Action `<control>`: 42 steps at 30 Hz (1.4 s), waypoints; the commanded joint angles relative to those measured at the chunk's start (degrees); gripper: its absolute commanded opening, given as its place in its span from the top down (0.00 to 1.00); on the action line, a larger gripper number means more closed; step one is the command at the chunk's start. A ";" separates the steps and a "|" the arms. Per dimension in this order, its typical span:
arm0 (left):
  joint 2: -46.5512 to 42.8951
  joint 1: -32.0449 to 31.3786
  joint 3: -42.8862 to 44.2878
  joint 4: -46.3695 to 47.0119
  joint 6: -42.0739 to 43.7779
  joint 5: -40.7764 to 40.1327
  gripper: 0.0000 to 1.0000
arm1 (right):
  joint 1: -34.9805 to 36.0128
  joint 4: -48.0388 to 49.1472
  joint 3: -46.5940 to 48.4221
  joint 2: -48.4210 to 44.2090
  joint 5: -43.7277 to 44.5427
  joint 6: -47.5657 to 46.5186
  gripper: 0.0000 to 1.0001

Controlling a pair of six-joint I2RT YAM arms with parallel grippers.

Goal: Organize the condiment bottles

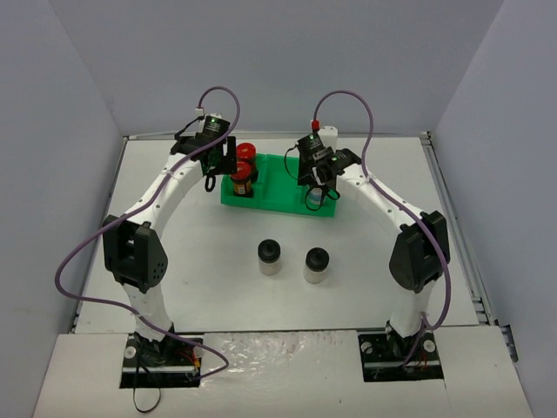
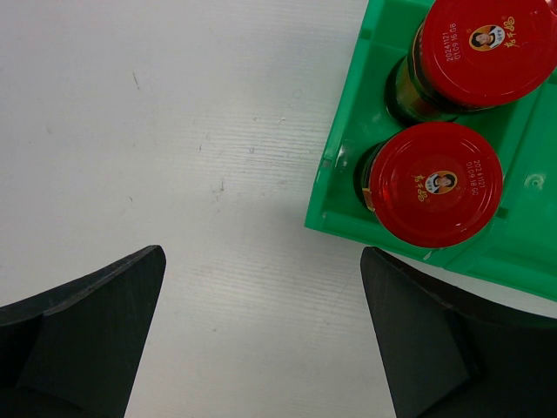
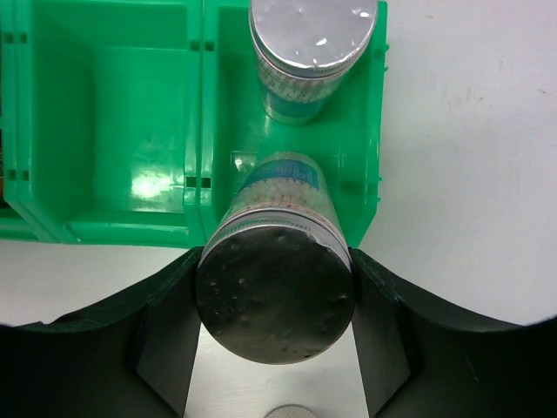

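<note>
So: one silver-capped jar clamped, two black-capped ones out on the table

Okay, quick rundown. The right pincer [image 3: 274,261] is clamped on a silver-capped jar [image 3: 277,292], one finger on each side just under the cap. The jar's lower end sits inside the right-hand compartment of the green tray [image 3: 130,113]. Its own cap blocks the view, so I can't tell if the base is touching the tray floor or hanging just above it. The other silver-capped jar [image 3: 309,43] stands further back in that same compartment, with its cap cut off by the top edge of the right wrist view. From the top camera the held jar is mostly buried under the pincer, with just a bit of bluish label peeking out.

The left pincer [image 2: 261,287] has its fingers spread wide with nothing between them, over bare table [image 1: 209,261] just beside the tray's left end. Only the two dark fingertips show at the bottom of the left wrist view.

Both red-capped jars are in the left compartment. The nearer red-capped jar [image 2: 433,183] is fully in view, while the farther red-capped jar [image 2: 486,48] is clipped by the frame corner. The printing on the caps is too small to read properly.

The two black-capped jars, left one [image 1: 270,255] and right one [image 1: 317,263], stand upright on the table, near each other but apart, well in front of the tray.
</note>
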 commanded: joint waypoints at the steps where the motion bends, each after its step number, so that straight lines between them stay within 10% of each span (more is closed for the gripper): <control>1: -3.01 0.83 2.71 0.71 0.73 -0.85 0.07 | -1.27 6.59 -1.71 -0.93 0.50 -0.08 1.00; 25: -3.28 0.87 2.44 0.49 0.83 -1.11 0.06 | -1.66 9.71 -4.69 1.58 -2.65 -0.25 0.99; 31: -3.28 0.89 2.36 0.49 0.99 -1.20 0.07 | -1.58 9.61 -5.10 1.40 -1.86 0.29 0.66; 42: -3.19 1.04 2.42 0.46 0.99 -1.14 0.06 | -1.61 7.99 -5.46 0.38 0.13 1.74 0.36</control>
